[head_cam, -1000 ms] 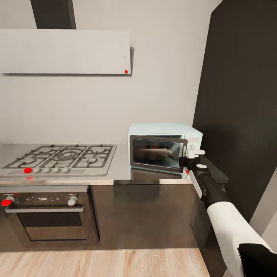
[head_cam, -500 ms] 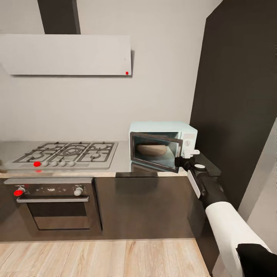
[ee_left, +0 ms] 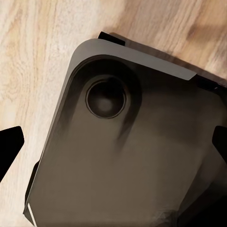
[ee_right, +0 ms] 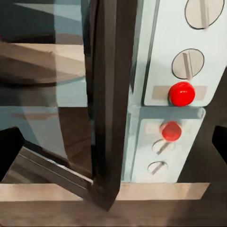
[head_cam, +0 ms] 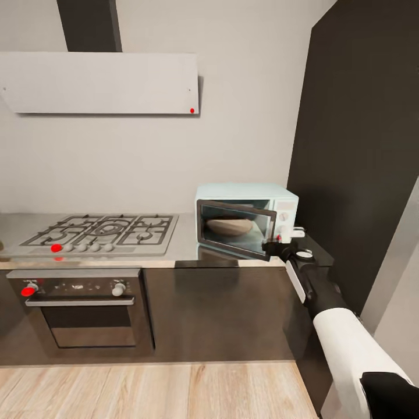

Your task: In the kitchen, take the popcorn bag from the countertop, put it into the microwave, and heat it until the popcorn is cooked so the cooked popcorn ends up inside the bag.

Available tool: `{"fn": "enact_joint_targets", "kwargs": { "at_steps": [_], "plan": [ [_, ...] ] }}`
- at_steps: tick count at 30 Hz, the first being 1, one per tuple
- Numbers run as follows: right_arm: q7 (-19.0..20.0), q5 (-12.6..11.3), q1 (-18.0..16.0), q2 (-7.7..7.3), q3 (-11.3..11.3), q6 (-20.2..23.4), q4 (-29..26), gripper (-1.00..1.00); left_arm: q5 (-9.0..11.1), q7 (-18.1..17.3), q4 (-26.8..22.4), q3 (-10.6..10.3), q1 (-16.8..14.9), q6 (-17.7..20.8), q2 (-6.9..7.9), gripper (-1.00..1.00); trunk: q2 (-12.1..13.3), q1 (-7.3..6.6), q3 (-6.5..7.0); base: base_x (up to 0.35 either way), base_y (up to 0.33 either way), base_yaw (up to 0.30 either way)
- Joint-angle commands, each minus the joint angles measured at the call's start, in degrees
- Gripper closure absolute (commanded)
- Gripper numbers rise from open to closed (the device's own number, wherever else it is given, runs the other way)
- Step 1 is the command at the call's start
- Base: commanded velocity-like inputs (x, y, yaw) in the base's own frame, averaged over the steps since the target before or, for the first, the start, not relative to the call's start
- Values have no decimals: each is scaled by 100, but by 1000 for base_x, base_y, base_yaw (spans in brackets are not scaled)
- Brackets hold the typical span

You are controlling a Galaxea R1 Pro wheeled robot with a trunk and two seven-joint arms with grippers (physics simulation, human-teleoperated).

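Microwave (head_cam: 247, 224): small pale mint-blue box at the right end of the countertop (head_cam: 186, 247), its dark glass door (head_cam: 235, 230) swung partly open toward the room.
Inside the microwave: a round tan turntable plate (head_cam: 228, 226) lies in the cavity; whether anything sits on it I cannot tell.
Popcorn bag: cannot be made out in any view.
Control panel (ee_right: 182, 71): white, with two round slotted knobs above a red button (ee_right: 182, 93); the glossy grey worktop below mirrors them.
Right gripper (head_cam: 283, 238): at the free edge of the door, in front of the control panel; its dark fingertips (ee_right: 10, 146) stand wide apart, one on each side of the door's edge, clamping nothing.
Left gripper (ee_left: 113, 146): black tips spread apart, nothing between them, over a rounded dark grey moulded panel (ee_left: 127, 142) and pale wood-grain floor (ee_left: 42, 52).
Hob (head_cam: 99, 233): steel, with black grates, left of the microwave.
Oven (head_cam: 75, 308): steel-fronted, built in under the hob.
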Motion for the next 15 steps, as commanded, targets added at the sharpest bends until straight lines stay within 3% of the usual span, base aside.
{"fn": "enact_joint_targets", "kwargs": {
  "at_steps": [1, 3, 5, 8, 10, 11, 12, 15],
  "plan": [
    [27, 21, 168, -4, -2, 31, -3, -100, -5, 0, -6, 44, 1, -5, -2, -100, -3, 0, -5, 0, 0, 0],
    [32, 31, 507, -22, -3, 15, 1, -100, -5, 0, -6, 44, 1, -5, -2, -100, -3, 0, -5, 0, 0, 0],
    [28, 18, 654, -177, -10, -1, 15, -100, -5, 0, -6, 44, 1, -5, -2, -100, -3, 0, -5, 0, 0, 0],
    [16, 15, 721, -662, -15, -12, 23, -100, -5, 0, -6, 44, 1, -5, -2, -100, -3, 0, -5, 0, 0, 0],
    [-4, 5, 729, -840, -165, -18, -30, -100, -5, 0, -6, 44, 1, -5, -2, -100, -3, 0, -5, 0, 0, 0],
    [1, 1, 730, -884, -260, -13, -62, -100, -5, 0, -6, 44, 1, -5, -2, -100, -3, 0, -5, 0, 0, 0],
    [20, 1, 731, -953, -660, 69, -569, -100, -5, 0, -13, 44, 1, -7, -2, -100, -3, 0, -5, 0, 0, 0],
    [20, 34, 731, -917, -705, 124, -933, -100, -5, -17, -10, 37, 1, -7, 3, -100, -3, 0, -5, 163, 0, 0]
  ]
}}
